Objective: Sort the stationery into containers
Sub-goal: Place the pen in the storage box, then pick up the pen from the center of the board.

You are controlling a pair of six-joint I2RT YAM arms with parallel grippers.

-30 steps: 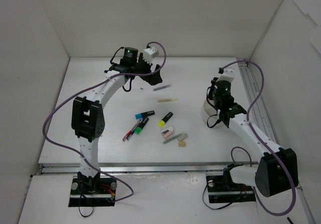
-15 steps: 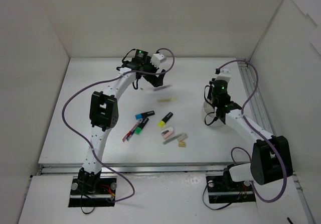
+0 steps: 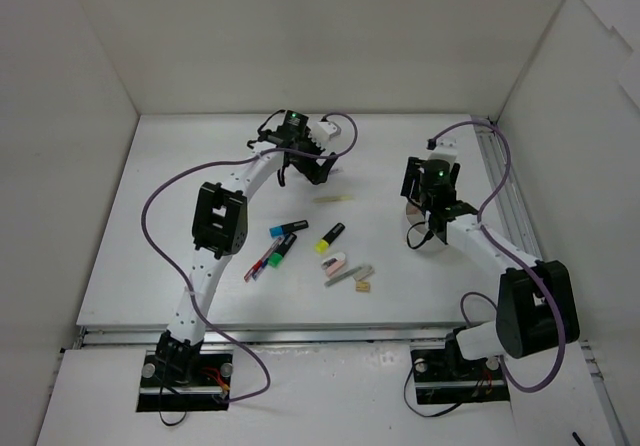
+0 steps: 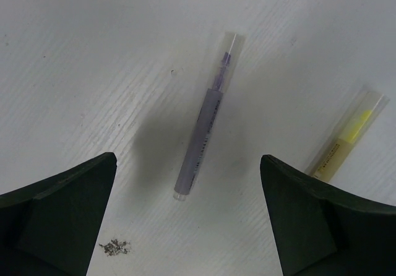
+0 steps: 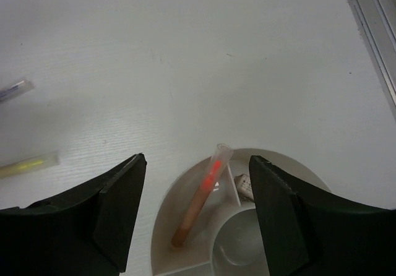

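My left gripper is open and hangs low over a thin purple pen that lies flat between its fingers, untouched. The pale yellow stick lies just in front of it. My right gripper is open above the white round tub. A red pen leans inside one compartment of the tub, next to the smaller inner cup. In the top view, black highlighters, thin pens and erasers lie mid-table, in front of my left gripper.
White walls close in the table at the back and on both sides. A metal rail runs along the right edge, near the tub. A small white item lies in another compartment of the tub. Purple cables loop off both arms.
My left gripper has come down over the purple pen. My right gripper has opened, and the red pen now rests in the tub.
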